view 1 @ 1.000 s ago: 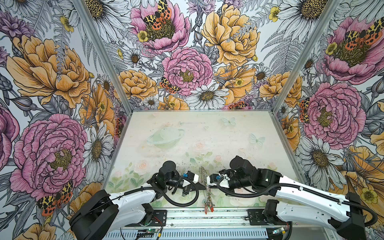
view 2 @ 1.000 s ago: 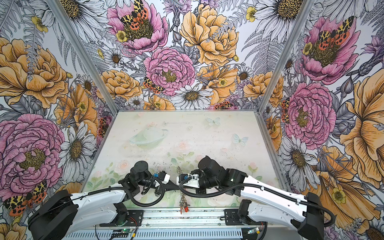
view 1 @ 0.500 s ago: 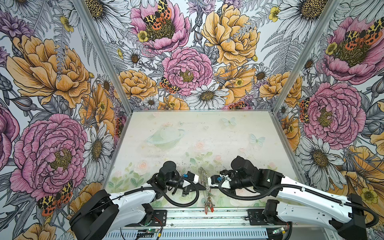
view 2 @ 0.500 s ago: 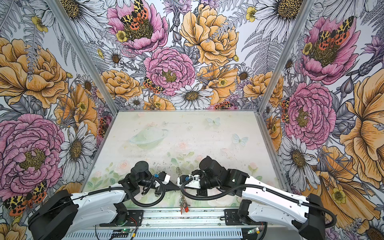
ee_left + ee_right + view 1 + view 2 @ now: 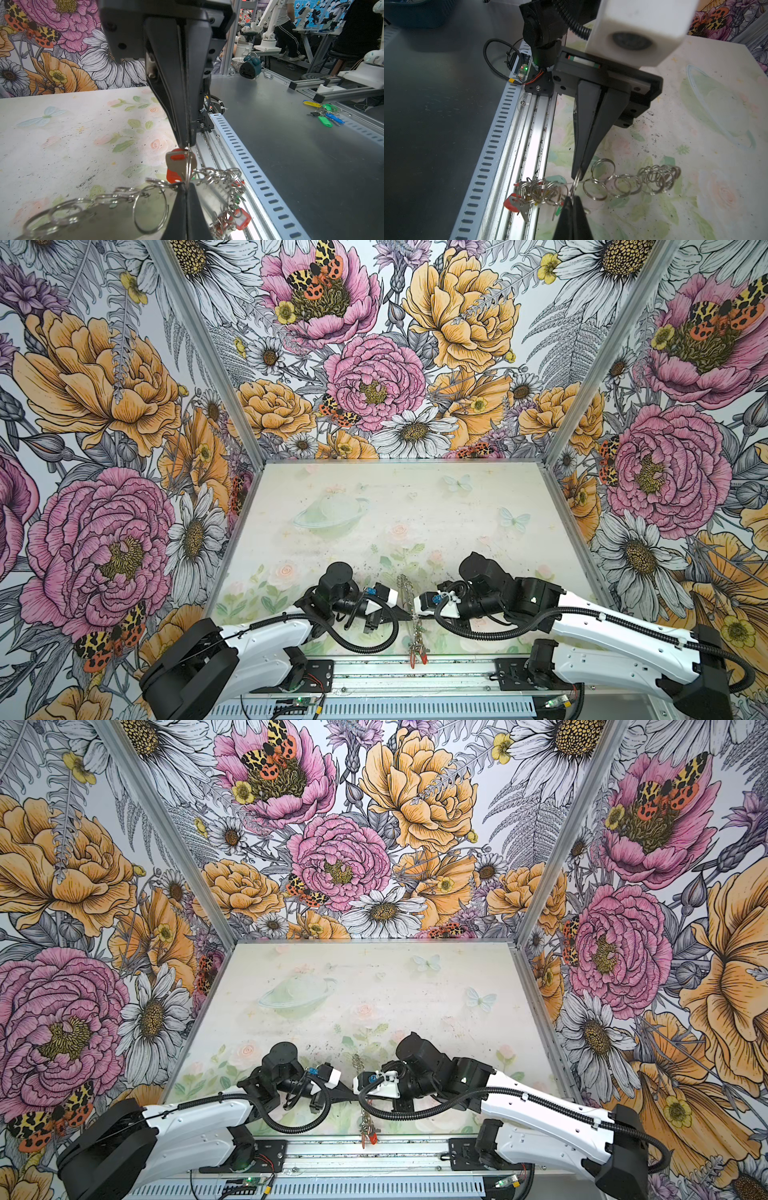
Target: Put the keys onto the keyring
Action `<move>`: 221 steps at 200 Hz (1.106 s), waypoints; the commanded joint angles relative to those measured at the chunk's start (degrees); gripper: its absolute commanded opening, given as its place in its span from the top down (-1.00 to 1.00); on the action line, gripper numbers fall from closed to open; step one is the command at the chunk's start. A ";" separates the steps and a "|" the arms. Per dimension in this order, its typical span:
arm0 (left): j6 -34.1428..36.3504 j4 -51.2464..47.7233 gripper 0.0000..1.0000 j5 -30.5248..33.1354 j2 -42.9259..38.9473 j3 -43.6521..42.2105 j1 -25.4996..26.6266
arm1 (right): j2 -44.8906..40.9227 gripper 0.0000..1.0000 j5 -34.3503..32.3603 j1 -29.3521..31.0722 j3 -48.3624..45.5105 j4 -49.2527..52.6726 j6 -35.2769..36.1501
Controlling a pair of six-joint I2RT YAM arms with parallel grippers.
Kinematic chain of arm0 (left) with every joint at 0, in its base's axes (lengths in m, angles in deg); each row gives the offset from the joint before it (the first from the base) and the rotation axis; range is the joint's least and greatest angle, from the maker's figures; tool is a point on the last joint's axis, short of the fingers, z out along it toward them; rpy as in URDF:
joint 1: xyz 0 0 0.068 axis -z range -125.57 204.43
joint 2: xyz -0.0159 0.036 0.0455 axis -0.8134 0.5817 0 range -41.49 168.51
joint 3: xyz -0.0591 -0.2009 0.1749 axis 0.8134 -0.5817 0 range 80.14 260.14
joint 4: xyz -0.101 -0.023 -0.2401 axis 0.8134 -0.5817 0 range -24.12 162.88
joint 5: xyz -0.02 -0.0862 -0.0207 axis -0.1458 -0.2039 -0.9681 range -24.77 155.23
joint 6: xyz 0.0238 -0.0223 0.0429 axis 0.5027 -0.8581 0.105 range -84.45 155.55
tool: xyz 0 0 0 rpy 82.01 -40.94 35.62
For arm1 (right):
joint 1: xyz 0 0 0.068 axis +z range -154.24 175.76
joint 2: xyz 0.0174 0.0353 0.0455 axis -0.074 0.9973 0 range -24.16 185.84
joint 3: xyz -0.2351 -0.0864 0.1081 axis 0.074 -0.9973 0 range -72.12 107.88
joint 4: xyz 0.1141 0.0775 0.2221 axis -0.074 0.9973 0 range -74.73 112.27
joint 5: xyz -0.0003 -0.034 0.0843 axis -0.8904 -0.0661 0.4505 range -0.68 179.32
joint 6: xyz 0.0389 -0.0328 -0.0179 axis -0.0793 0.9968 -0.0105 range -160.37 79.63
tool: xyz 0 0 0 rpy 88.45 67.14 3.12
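silver-ringed keyring [image 5: 108, 216] pinched between left claw [image 5: 578, 173] and right claw [image 5: 572, 198].

No legible text, label or number anywhere.

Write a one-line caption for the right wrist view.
Left gripper and right gripper, both shut, pinch one wire ring of the keyring, with a red-tagged key over the rail.

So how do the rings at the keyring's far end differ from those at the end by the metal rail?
The far-end rings are bare; the near-end rings carry keys and red tags. The far-end rings show over the printed table; the near-end rings over the metal rail. Both are silver wire rings on the same keyring.
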 commanded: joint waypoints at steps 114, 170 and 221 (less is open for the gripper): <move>-1.91 4.43 1.00 -1.67 1.75 0.30 -0.07 | 0.65 1.00 2.13 0.63 -0.64 -3.40 0.94; -1.95 4.66 1.00 -2.09 1.61 0.08 -0.03 | -0.07 1.00 -0.20 0.64 -0.94 -3.32 0.77; -1.83 4.73 1.00 -2.07 1.52 0.00 -0.05 | -2.98 1.00 -2.74 0.64 -1.52 -2.37 -0.20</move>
